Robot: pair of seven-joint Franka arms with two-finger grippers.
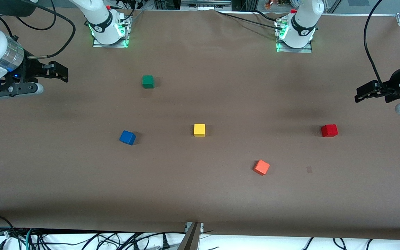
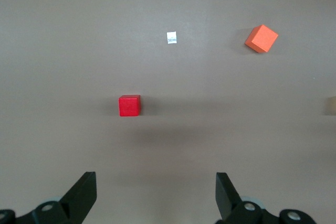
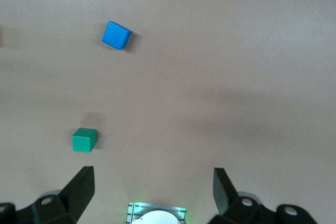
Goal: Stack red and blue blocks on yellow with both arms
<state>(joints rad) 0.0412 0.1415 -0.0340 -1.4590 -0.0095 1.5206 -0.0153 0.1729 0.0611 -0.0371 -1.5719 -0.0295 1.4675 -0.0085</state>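
Observation:
The yellow cube [image 1: 199, 130] sits mid-table. The blue cube [image 1: 127, 137] lies beside it toward the right arm's end and shows in the right wrist view [image 3: 116, 35]. The red cube [image 1: 329, 130] lies toward the left arm's end and shows in the left wrist view [image 2: 129, 105]. My right gripper [image 1: 61, 71] hangs open and empty over the table at the right arm's end [image 3: 153, 190]. My left gripper [image 1: 359, 94] hangs open and empty over the table at the left arm's end, a little short of the red cube [image 2: 156, 192].
A green cube [image 1: 148, 81] lies nearer the arm bases than the blue cube. An orange-red cube [image 1: 261, 167] lies nearer the front camera, between yellow and red. A small paper tag [image 2: 171, 38] lies near the red cube. The right arm's base [image 3: 156, 214] shows below the right gripper.

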